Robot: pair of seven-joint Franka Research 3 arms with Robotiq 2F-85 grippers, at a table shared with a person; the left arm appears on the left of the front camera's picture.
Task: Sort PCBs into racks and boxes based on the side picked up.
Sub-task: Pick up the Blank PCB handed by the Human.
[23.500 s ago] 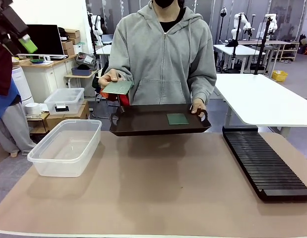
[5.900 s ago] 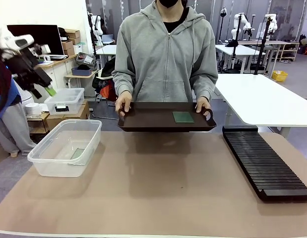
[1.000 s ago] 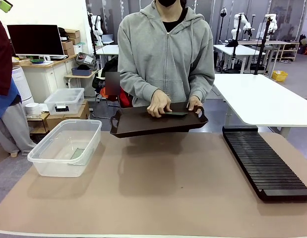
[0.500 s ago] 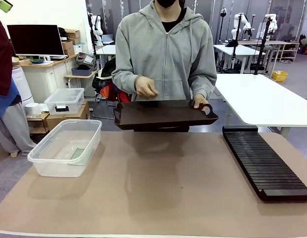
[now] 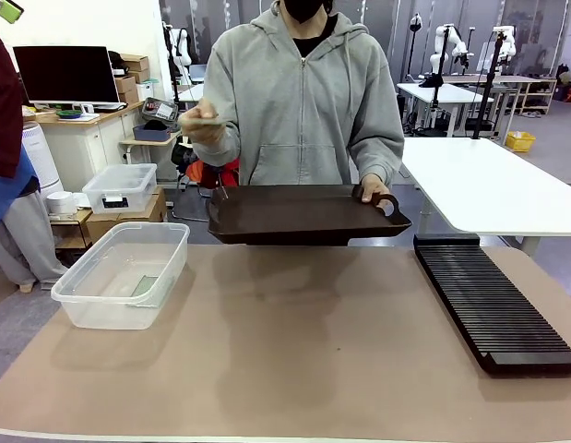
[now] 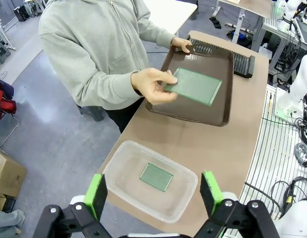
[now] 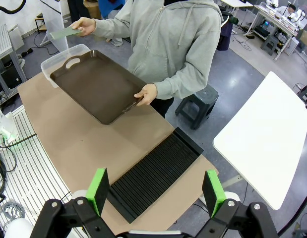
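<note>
The person's hand holds one green PCB (image 5: 204, 120) up at chest height, over the left end of the dark brown tray (image 5: 294, 217). Seen from the left wrist, that PCB (image 6: 194, 86) hovers flat above the tray (image 6: 193, 108). A second PCB (image 6: 156, 176) lies flat in the clear box (image 6: 118, 171), also seen in the box (image 5: 119, 277) as a PCB (image 5: 145, 284). The black rack (image 5: 493, 305) lies at the right. My left gripper (image 6: 153, 194) hangs open high above the box. My right gripper (image 7: 156, 191) is open high above the rack (image 7: 155, 176). Neither holds anything.
The person's other hand (image 5: 375, 194) grips the tray's right handle at the table's far edge. A smaller lidded clear box (image 5: 121, 187) sits off the table at the back left. A white table (image 7: 265, 134) stands beyond the rack. Brown tabletop (image 5: 303, 341) spreads between box and rack.
The person's hand has lifted the PCB off the tray and raised it toward the picture's left. The tray has been levelled. My left gripper has moved up and sideways; my right gripper stays still.
</note>
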